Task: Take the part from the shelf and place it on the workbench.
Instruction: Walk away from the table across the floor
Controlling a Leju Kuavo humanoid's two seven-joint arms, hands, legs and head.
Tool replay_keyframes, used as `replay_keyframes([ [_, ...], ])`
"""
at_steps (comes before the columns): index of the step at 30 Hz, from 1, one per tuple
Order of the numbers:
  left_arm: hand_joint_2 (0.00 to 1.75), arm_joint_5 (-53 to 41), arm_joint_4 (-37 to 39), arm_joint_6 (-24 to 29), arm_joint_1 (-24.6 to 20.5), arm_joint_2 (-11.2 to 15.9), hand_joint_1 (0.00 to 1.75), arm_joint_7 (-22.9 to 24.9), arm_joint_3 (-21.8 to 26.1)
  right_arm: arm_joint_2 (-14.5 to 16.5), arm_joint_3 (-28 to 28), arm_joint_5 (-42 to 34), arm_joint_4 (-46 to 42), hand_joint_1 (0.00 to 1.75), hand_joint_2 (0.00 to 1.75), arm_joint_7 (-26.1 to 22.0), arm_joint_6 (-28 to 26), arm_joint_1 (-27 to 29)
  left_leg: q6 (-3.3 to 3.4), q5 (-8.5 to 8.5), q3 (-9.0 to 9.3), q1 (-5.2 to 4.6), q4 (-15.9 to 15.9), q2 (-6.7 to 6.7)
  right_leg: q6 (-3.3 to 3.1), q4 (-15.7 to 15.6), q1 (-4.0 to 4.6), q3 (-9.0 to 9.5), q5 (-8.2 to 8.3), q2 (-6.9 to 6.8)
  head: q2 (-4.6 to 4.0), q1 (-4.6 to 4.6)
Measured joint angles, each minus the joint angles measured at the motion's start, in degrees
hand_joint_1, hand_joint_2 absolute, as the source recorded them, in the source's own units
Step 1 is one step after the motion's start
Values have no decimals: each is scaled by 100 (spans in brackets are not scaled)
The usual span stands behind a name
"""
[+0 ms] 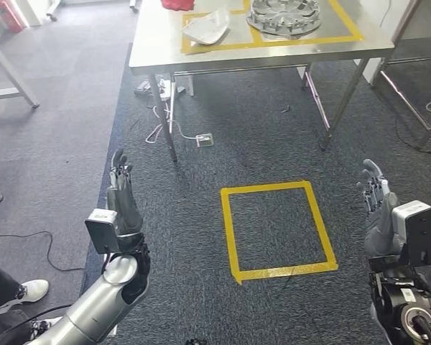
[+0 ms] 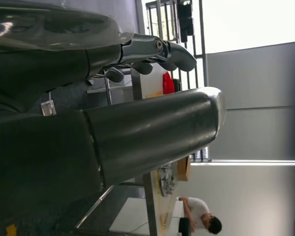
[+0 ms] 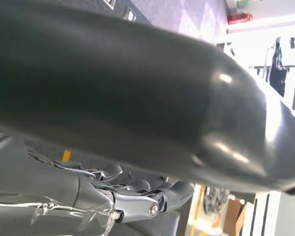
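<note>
My left hand [image 1: 123,198] is raised over the carpet at near left, fingers apart and straight, holding nothing. My right hand [image 1: 377,208] is up at near right, fingers likewise spread and empty; in the right wrist view its fingers [image 3: 138,194] lie extended beside the thick thumb. Between my hands, on the floor, is a yellow tape square [image 1: 276,228]. Farther off stands the workbench [image 1: 159,43], a steel table with a yellow tape frame on its top. Inside that frame lies the part [image 1: 284,16], a round silver ribbed disc, at far right, and just left of it a white piece [image 1: 206,27]. Cables [image 1: 167,118] trail under the table. A person's shoe [image 1: 33,290] shows at near left
</note>
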Motion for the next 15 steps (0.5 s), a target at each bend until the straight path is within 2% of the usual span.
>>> replay_keyframes([
  [2, 0, -4, -5, 1, -3, 3, 0, 0, 7, 21, -7, -8, 5, 0, 0, -4, 3, -4, 114, 231, 295, -41, -640, -187, 20, 2, 6, -15, 0, 120, 0, 7],
  [3, 0, -7, -12, 2, -6, 4, 0, 0, 11, 31, -11, -9, 10, 0, 0, -5, 3, -2, 143, 250, 348, -62, -760, -223, 42, -2, -10, -29, 3, 172, 0, 6],
  [5, 0, -14, -33, 2, -13, 3, 0, 0, 16, 38, -27, -10, 18, 0, 0, -4, 4, 9, 148, 260, 385, -70, -837, -111, 108, -27, -32, -46, 15, 262, 0, -9],
  [6, 0, -15, -44, 2, -16, 1, 0, 0, 18, 38, -38, -10, 19, 0, 0, -7, 6, 14, 148, 275, 420, -55, -895, -50, 138, -12, -20, -54, -1, 209, 0, -14],
  [7, 0, -16, -55, 2, -19, -2, 0, -1, 19, 38, -49, -10, 20, 0, 0, -8, 8, 9, 154, 290, 460, -36, -958, 15, 162, 93, -4, -100, -77, 89, 0, 9],
  [8, 0, -16, -65, 2, -18, -4, 0, -1, 19, 38, -57, -10, 21, 0, 0, -9, 10, 1, 161, 300, 497, -17, -1011, 83, 182, 326, 9, -201, -215, -67, 0, 42],
  [9, 0, -16, -70, 2, -13, -5, 0, -1, 19, 38, -60, -10, 25, 0, 0, -10, 12, -5, 170, 298, 520, -22, -1029, 143, 201, 668, 9, -356, -393, -227, 0, 77],
  [10, 0, -17, -73, 2, -7, -5, 0, -1, 19, 38, -60, -10, 31, 0, 0, -9, 13, -9, 181, 288, 529, -24, -1031, 208, 221, 1063, -1, -545, -574, -314, 0, 112],
  [11, 0, -17, -74, 2, 1, -5, 0, 1, 19, 38, -59, -12, 40, 0, 0, -9, 13, -4, 183, 278, 532, -25, -1027, 270, 244, 1383, -16, -703, -683, -349, 0, 131],
  [12, 0, -18, -74, 2, 7, -5, 0, 1, 19, 38, -59, -14, 51, 0, 0, -9, 15, 2, 179, 266, 536, -25, -1021, 332, 264, 1531, -29, -780, -694, -369, 0, 146],
  [13, 0, -19, -74, 1, 9, -5, 0, 1, 19, 38, -61, -16, 61, 0, 0, -10, 18, 5, 170, 250, 541, -22, -1009, 395, 280, 1450, -42, -740, -592, -393, 0, 162],
  [14, 0, -19, -74, 1, 10, -5, 0, 1, 19, 38, -66, -19, 67, 0, 0, -10, 20, 4, 154, 227, 550, -17, -989, 456, 291, 1145, -52, -585, -403, -441, 0, 177],
  [15, 0, -19, -75, 2, 9, -5, 0, 1, 19, 38, -73, -20, 70, 0, 0, -11, 23, 0, 130, 196, 560, -14, -959, 516, 299, 722, -53, -375, -211, -546, 0, 191],
])
